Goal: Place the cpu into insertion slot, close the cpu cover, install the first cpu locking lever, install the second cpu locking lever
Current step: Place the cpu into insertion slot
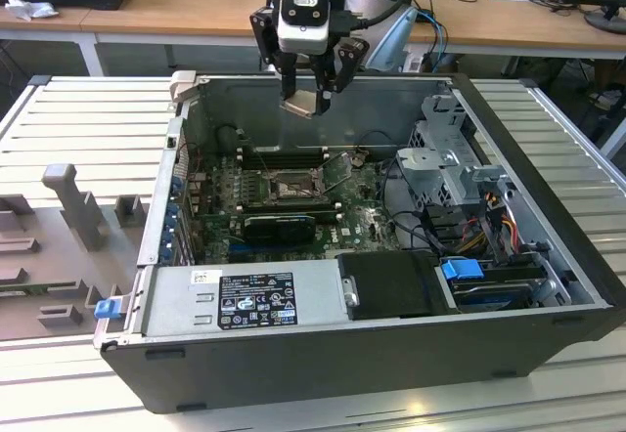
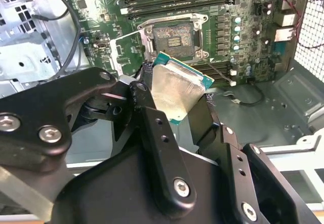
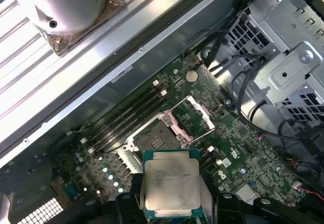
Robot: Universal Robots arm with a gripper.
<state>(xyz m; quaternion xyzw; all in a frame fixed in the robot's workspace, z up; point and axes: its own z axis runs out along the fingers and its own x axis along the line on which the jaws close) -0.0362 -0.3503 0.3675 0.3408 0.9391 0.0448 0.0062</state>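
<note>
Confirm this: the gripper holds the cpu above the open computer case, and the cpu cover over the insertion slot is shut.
One thing is wrong: in the first wrist view the cpu cover is swung open beside the bare insertion slot. The rest stands: the gripper holds the cpu above the open computer case.

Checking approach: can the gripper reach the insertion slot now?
Probably yes: the cpu cover is swung open, the insertion slot is bare, and nothing lies between it and the gripper holding the cpu.
</note>
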